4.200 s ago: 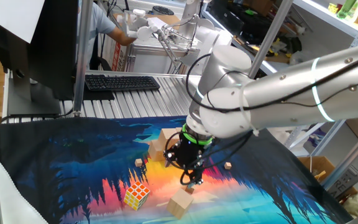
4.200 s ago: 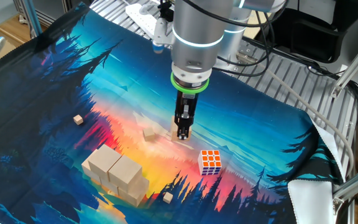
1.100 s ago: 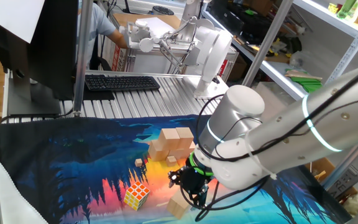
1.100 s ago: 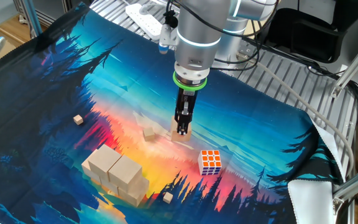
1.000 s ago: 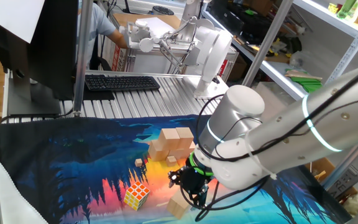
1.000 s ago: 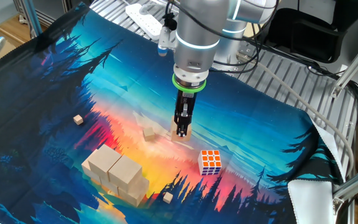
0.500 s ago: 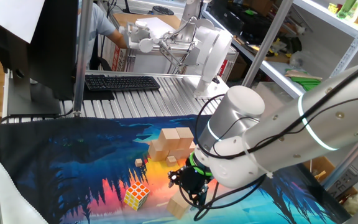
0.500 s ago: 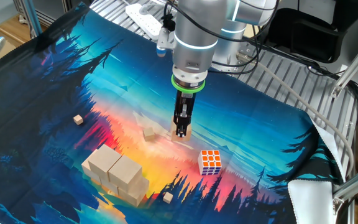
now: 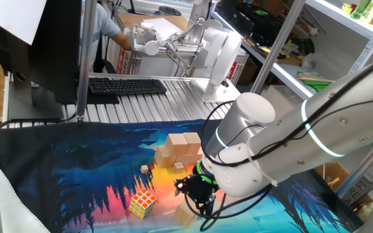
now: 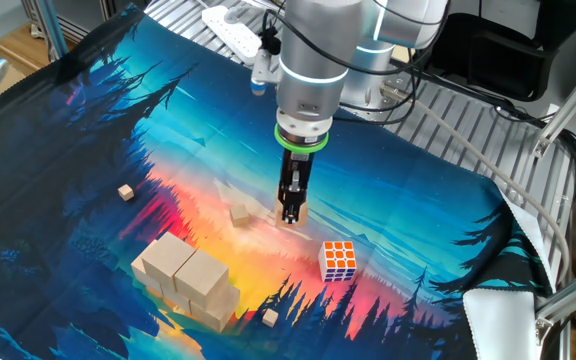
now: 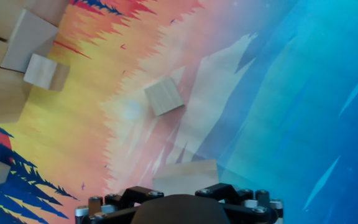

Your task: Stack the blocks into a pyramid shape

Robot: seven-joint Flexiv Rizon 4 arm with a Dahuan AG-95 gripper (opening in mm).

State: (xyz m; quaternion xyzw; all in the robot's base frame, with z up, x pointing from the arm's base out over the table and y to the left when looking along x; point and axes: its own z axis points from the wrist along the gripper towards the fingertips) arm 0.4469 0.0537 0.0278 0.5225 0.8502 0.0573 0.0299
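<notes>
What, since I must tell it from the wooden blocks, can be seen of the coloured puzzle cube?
The puzzle cube is a three-by-three cube of plastic-looking tiles in mixed colours, orange, white and yellow among them. It sits flat on one face on the printed cloth, alone, touching no block.

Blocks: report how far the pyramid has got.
Done: a two-layer pile of blocks stands on the cloth. In hand: the end effector, jaws open, is down at a lone block, which is not lifted. Left: carry it over and finish the top.
</notes>
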